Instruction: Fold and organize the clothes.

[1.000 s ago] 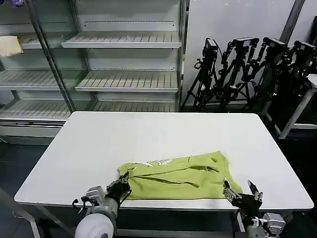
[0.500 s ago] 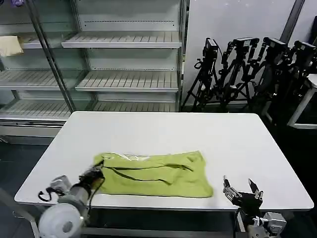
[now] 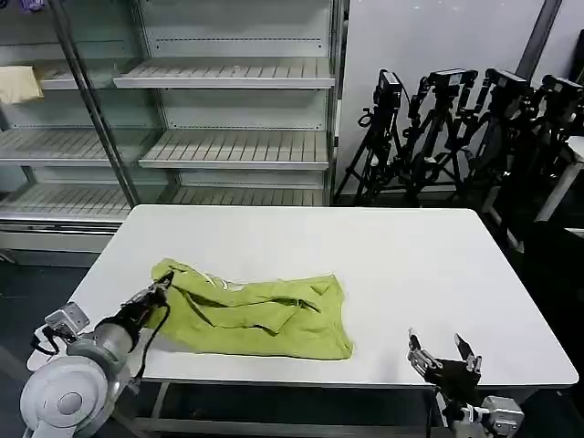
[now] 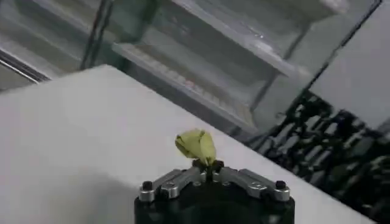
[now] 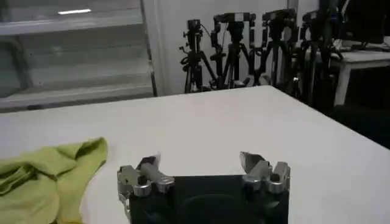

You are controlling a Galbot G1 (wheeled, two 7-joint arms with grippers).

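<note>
A lime yellow-green T-shirt (image 3: 260, 315) lies crumpled on the white table (image 3: 301, 246), left of centre near the front edge. My left gripper (image 3: 162, 285) is shut on the shirt's left corner, well above the table's left front part. In the left wrist view a small tuft of the shirt (image 4: 196, 145) sticks out from between the closed left gripper (image 4: 208, 165). My right gripper (image 3: 443, 349) stands open at the front right edge of the table, apart from the shirt. The right wrist view has the right gripper (image 5: 200, 163) open with nothing in it and the shirt (image 5: 46, 176) off to one side.
Empty glass-fronted shelving (image 3: 228, 109) stands behind the table, with a pale cream cloth (image 3: 18, 84) on a far left shelf. Several black tripods (image 3: 456, 128) crowd the back right. Bare table stretches across the back and right.
My left gripper has pulled the shirt's corner leftward along the front of the table, dragging the whole shirt left and away from the right gripper. The right gripper has stayed in place.
</note>
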